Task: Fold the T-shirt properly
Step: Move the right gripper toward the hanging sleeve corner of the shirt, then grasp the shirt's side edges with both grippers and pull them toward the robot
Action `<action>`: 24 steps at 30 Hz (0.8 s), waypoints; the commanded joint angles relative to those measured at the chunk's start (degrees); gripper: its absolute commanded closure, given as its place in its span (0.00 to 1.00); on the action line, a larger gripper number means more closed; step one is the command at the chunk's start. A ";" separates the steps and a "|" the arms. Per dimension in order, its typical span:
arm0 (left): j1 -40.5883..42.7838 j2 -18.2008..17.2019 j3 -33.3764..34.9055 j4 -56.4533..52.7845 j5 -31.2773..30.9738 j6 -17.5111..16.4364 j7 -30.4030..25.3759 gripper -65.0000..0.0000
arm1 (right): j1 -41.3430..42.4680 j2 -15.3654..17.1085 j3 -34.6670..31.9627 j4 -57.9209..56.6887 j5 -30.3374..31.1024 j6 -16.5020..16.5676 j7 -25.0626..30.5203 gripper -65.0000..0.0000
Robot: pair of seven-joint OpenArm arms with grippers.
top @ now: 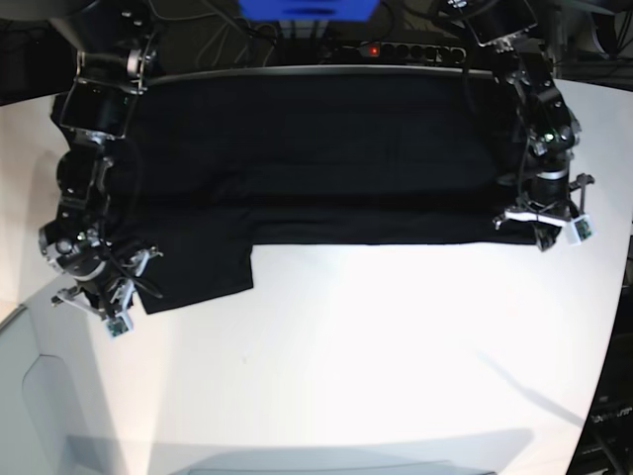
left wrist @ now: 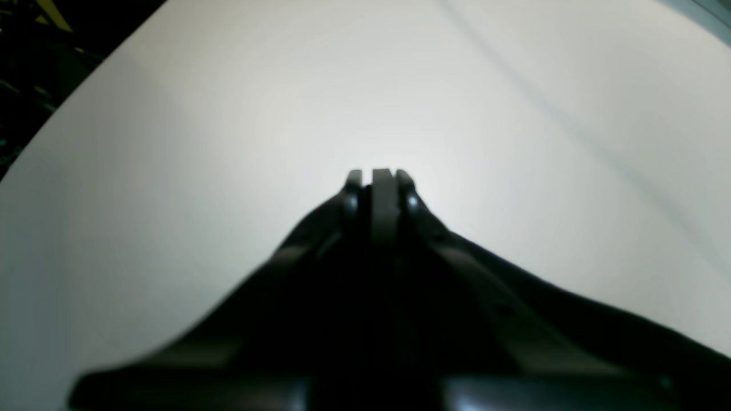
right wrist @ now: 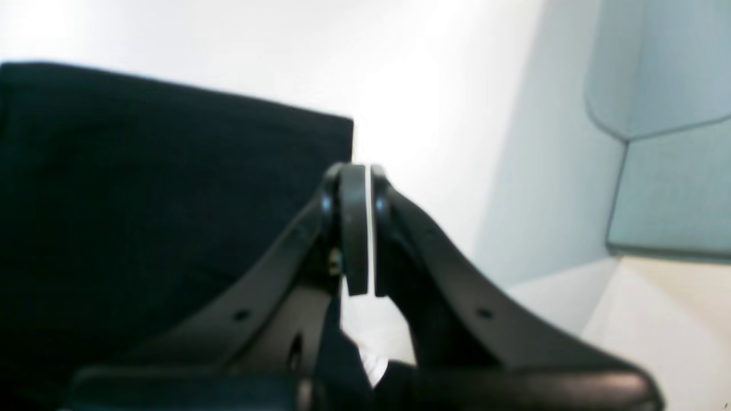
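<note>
I see shirt [top: 316, 158] partly lifted off table [top: 376, 356] | right hand [right wrist: 362, 171] closed, empty, beside sleeve corner | left hand [left wrist: 380, 174] closed at hem, grip unclear

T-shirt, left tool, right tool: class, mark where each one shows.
T-shirt [top: 316, 158]: base view, middle of the black cloth.
Left tool [left wrist: 381, 180]: left wrist view, between its closed tips.
Right tool [right wrist: 368, 177]: right wrist view, between its closed tips.

I see a plain black T-shirt [top: 326, 158], white worktop [top: 376, 336], black arms, blue box [top: 307, 8] at top centre.
</note>
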 commanded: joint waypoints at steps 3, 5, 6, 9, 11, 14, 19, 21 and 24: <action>-0.36 -0.73 -0.17 1.08 -0.13 -0.04 -1.59 1.00 | 1.74 0.47 0.20 -2.07 0.38 0.84 -1.25 0.81; -0.27 -0.64 -0.17 1.08 -0.13 -0.04 -1.59 1.00 | 1.74 0.47 0.20 -4.00 0.38 0.93 -1.51 0.65; -0.27 -0.64 -0.17 0.99 -0.13 -0.04 -1.59 1.00 | 1.74 0.47 0.20 -4.88 0.38 0.93 -1.33 0.58; -0.27 -0.64 -0.17 0.99 -0.13 -0.04 -1.59 1.00 | 1.74 0.47 0.20 -7.61 0.38 0.93 -0.98 0.42; -0.27 -0.55 -0.17 0.99 -0.13 -0.04 -1.59 1.00 | 1.74 0.47 0.28 -8.49 0.38 0.93 -0.98 0.35; -0.27 -0.55 -0.17 0.99 -0.13 -0.13 -1.59 1.00 | 2.18 0.47 0.28 -9.72 0.38 0.93 -0.98 0.33; -0.18 -0.37 -0.17 1.16 -0.04 -0.13 -1.59 1.00 | 4.47 0.12 5.38 -14.73 0.47 1.01 -0.98 0.33; -0.18 -0.37 -0.17 1.16 -0.04 -0.13 -1.59 1.00 | 5.00 -0.24 7.40 -16.58 0.47 1.10 -0.98 0.33; -0.18 -0.37 -0.17 1.16 -0.04 -0.13 -1.59 1.00 | 5.08 -0.24 8.55 -18.33 0.47 1.67 -0.98 0.34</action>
